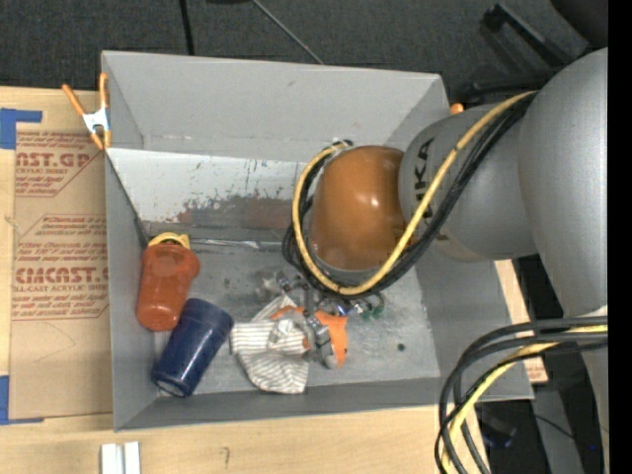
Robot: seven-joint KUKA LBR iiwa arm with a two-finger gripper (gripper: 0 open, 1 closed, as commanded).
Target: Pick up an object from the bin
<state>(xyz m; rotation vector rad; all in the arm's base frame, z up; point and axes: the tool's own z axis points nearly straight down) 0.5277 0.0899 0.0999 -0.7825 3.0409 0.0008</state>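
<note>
We see the bin [128, 196], and the arm [553, 166] reaching down into it. Well off to the view's left of the pincer [318, 322] lies an orange bottle [165, 284], with a blue cup [192, 347] just below that. A striped cloth [272, 355] lies just left of the pincer, and a small orange piece [338, 342] sits just beside it on the right. We cannot tell whether the pincer is spread or pressed together.

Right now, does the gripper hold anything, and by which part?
It cannot be told. The gripper is down at the crumpled grey cloth and a small orange thing.
</note>
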